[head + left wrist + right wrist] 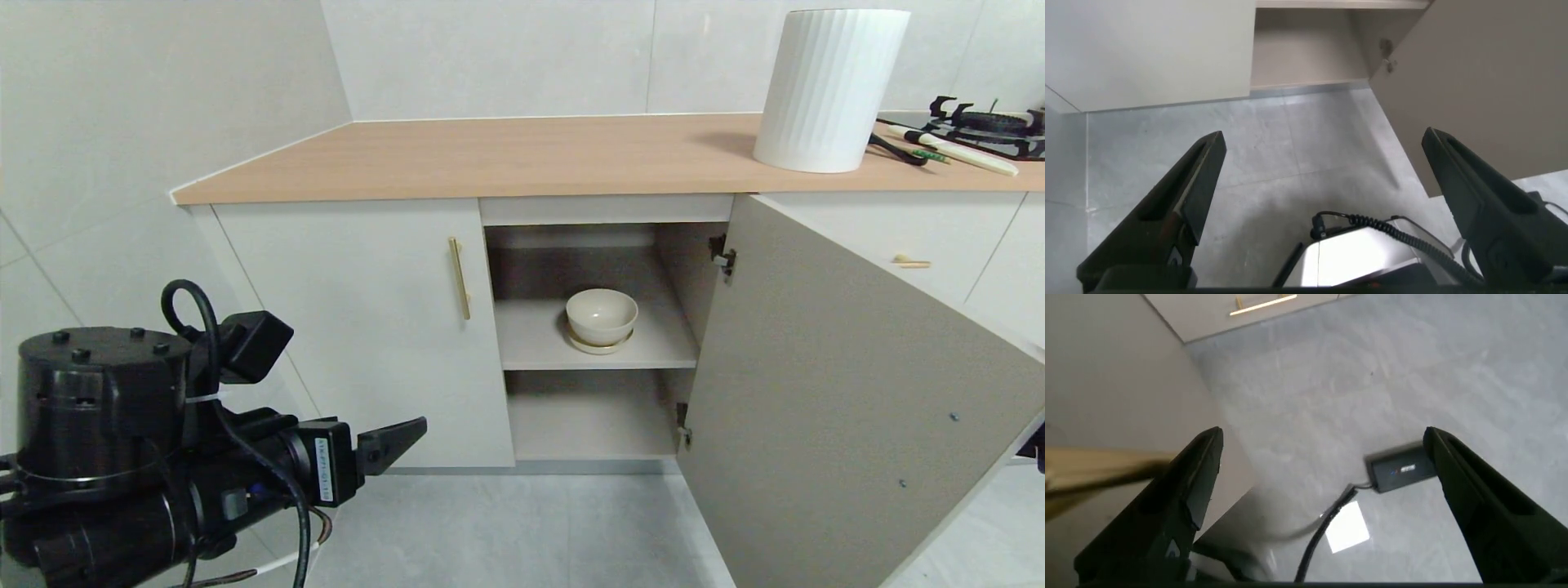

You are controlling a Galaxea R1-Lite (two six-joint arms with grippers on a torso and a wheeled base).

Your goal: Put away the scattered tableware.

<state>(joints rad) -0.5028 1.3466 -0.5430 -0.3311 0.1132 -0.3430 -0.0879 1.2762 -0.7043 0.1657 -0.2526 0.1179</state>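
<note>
We face a low cabinet [531, 335] whose right door [816, 392] is swung wide open, under a wooden countertop [490, 159] carrying a ribbed white container [829, 90]. The left gripper [1324, 139] hangs low at our left above the floor, jaws apart and empty. The right gripper [1323, 433] is also spread and empty, just beside the door's outer face and its handle [1102, 461]. A bowl [602, 314] sits on a plate [600, 347] on the upper shelf. A cream utensil [955, 149] and a black utensil [898, 153] lie right of the container. Their long axes run along the counter, slanting toward its front edge. We judge the right arm nearer to them.
</note>
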